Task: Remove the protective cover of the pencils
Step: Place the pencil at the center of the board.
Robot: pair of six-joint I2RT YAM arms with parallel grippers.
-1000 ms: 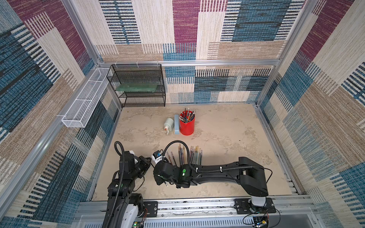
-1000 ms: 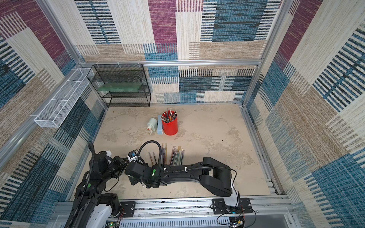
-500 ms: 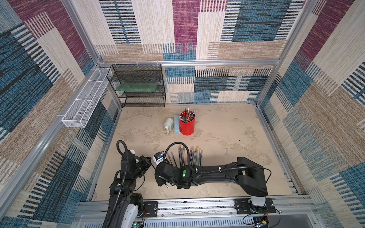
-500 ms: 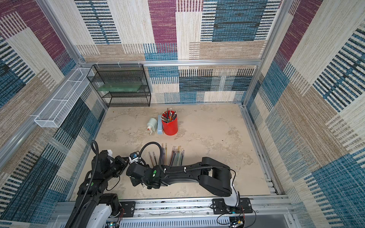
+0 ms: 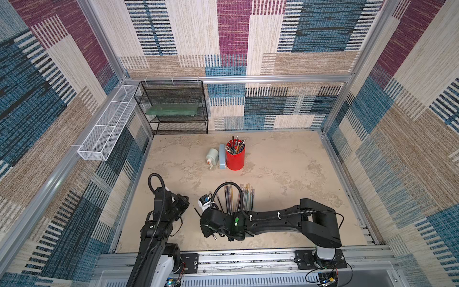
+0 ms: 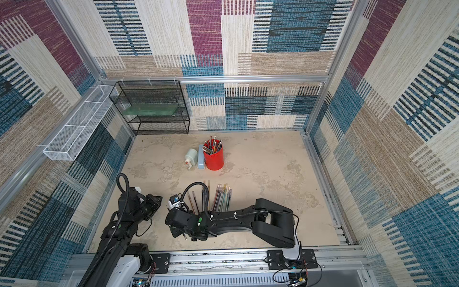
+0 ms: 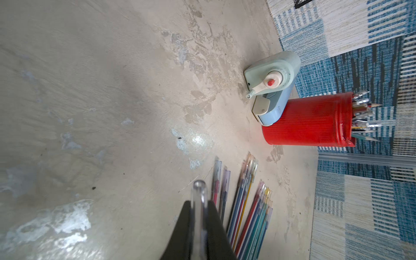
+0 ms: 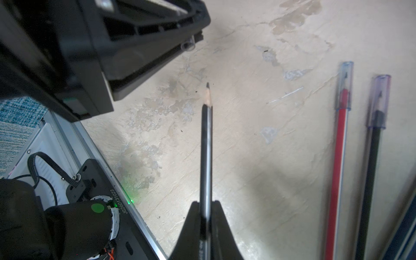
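My right gripper is shut on a dark pencil whose sharpened tip is bare. The tip points toward my left gripper, a short gap away. My left gripper is shut on a clear protective cover that sticks out past its fingers. In both top views the left gripper sits low at the front left, with the right gripper just to its right. Several capped pencils lie in a row behind the right wrist.
A red cup full of pencils stands mid-table, with a pale blue box and a hand-crank sharpener to its left. A black wire shelf stands at the back left. A white mesh basket hangs on the left wall.
The right wrist has shifted slightly to the right and toward the front, so the two grippers stand a little further apart. The left arm has barely moved.
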